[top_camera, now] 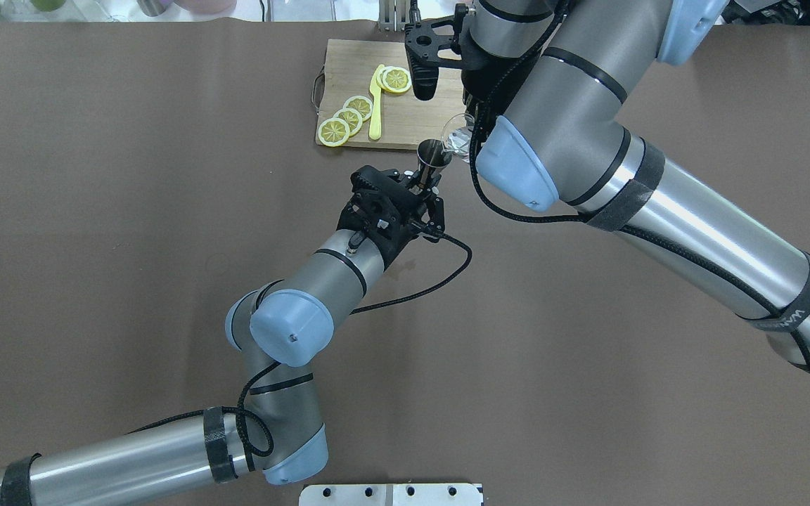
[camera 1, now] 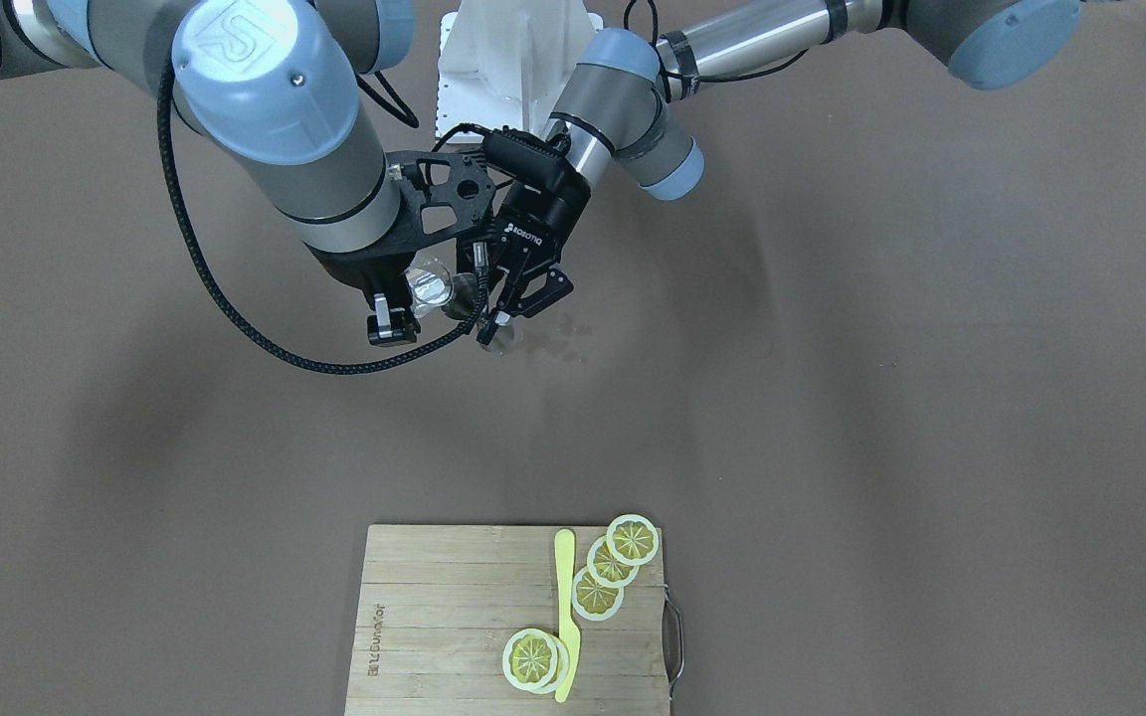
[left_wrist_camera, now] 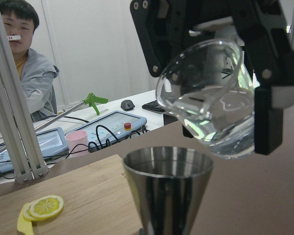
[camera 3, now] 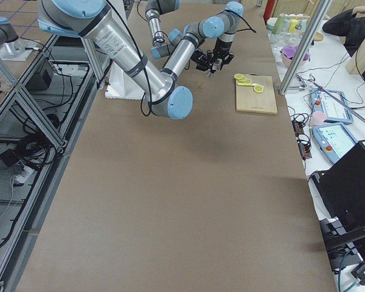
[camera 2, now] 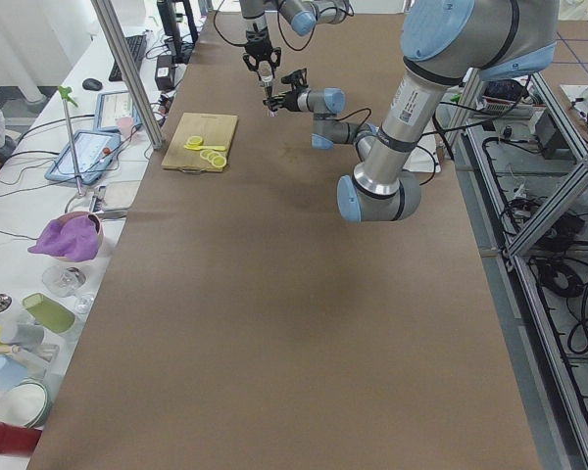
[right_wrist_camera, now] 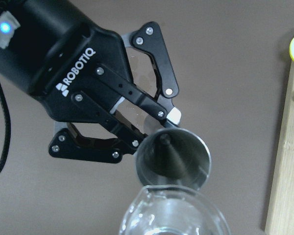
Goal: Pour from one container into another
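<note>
My right gripper [camera 1: 412, 295] is shut on the small clear glass [camera 1: 429, 283], which is held in the air and tilted. Its rim leans over the mouth of the grey steel jigger [top_camera: 432, 154]. In the left wrist view the glass [left_wrist_camera: 210, 98] hangs just above and to the right of the jigger's [left_wrist_camera: 169, 188] open cone, with clear liquid low inside the glass. My left gripper [top_camera: 427, 184] is shut on the jigger's lower part and holds it upright above the table. The right wrist view looks straight down into the jigger [right_wrist_camera: 172, 159], with the glass's rim [right_wrist_camera: 174, 215] below it.
A wooden cutting board [camera 1: 444, 617] with lemon slices [camera 1: 598, 592] and a yellow knife [camera 1: 565, 607] lies on the operators' side of the table. Small wet spots [camera 1: 558, 326] mark the brown table under the grippers. A person [left_wrist_camera: 24, 73] sits beyond the table's edge.
</note>
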Controlling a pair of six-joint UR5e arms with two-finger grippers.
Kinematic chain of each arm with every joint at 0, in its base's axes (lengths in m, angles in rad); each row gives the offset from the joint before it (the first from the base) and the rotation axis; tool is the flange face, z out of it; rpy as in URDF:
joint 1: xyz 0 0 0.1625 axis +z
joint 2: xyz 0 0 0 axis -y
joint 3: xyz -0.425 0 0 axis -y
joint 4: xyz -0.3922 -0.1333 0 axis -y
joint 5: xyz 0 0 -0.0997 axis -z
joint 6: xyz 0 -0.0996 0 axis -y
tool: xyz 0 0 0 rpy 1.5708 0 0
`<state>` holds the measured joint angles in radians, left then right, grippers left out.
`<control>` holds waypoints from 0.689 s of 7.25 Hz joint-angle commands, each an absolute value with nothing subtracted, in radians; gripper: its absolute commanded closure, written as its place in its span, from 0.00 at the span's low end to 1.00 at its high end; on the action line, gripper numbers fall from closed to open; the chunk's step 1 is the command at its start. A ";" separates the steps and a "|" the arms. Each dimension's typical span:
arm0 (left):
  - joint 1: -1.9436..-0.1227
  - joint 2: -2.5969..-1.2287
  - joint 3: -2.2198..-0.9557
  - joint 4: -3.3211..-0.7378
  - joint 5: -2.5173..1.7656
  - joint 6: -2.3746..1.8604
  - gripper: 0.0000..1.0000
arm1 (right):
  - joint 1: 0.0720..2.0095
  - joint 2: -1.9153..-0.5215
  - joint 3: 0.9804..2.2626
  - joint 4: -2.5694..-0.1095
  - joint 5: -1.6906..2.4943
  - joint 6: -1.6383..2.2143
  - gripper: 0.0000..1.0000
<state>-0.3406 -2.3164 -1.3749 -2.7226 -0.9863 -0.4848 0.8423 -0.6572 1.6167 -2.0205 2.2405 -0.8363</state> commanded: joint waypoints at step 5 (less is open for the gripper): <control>-0.341 -2.313 -1.376 -2.724 -0.986 -0.485 1.00 | 0.819 -0.624 1.605 -2.109 2.191 -0.867 1.00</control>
<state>-0.3405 -2.3140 -1.3758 -2.7232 -0.9863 -0.4847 0.8270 -0.6294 1.6050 -2.0944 2.1995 -0.8656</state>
